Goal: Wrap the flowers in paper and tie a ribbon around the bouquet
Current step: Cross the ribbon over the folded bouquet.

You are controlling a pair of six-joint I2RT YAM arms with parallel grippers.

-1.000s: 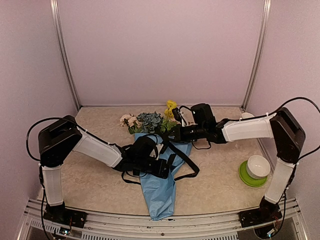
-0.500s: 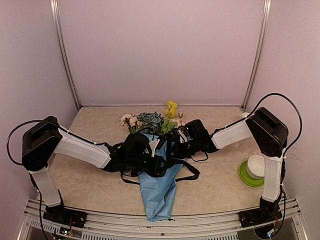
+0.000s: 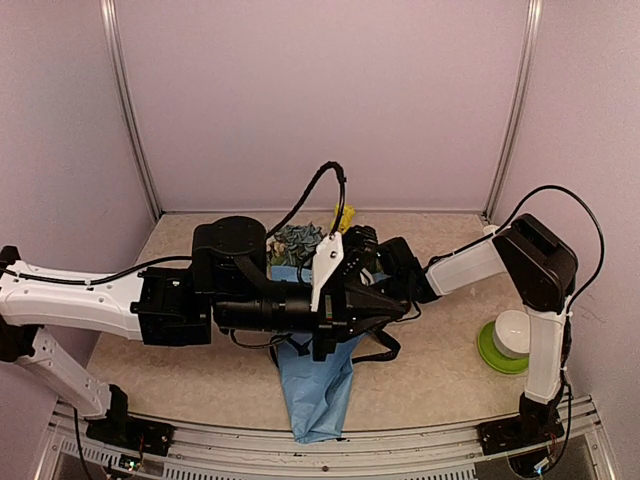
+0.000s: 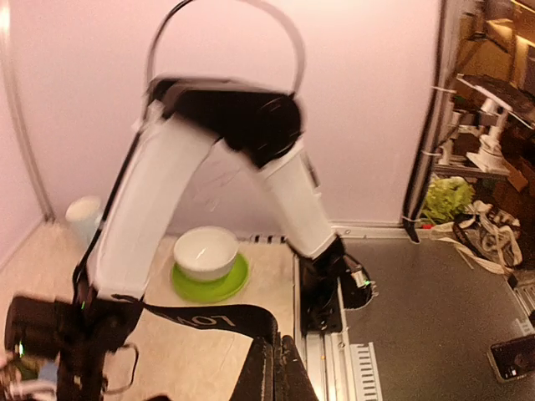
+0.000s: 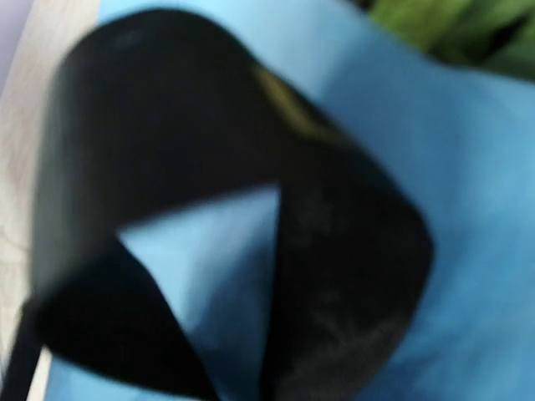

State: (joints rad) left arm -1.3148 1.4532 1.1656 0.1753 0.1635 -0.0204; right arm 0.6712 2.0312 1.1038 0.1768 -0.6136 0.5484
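Note:
The bouquet lies mid-table: a light blue paper (image 3: 318,390) cone pointing at the near edge, with the flowers (image 3: 298,240) at its far end. My left gripper (image 4: 280,372) is shut on the black lettered ribbon (image 4: 205,318), which stretches towards the right arm's wrist. From above, the left gripper (image 3: 393,302) hangs raised across the bouquet, pointing right. My right gripper (image 3: 372,250) sits low by the flowers, half hidden behind the left wrist. Its own view is a blur of ribbon (image 5: 334,276) looped over blue paper (image 5: 468,167), the fingers lost in it.
A white bowl (image 3: 517,332) sits on a green plate (image 3: 497,357) at the right, near the right arm's base. A loose ribbon loop (image 3: 385,347) lies right of the cone. A pale cup (image 4: 84,219) stands by the far wall. Pink walls enclose the table.
My left arm has risen and swung right over the bouquet, carrying the ribbon end. My right gripper has come down and now stays low behind the left wrist.

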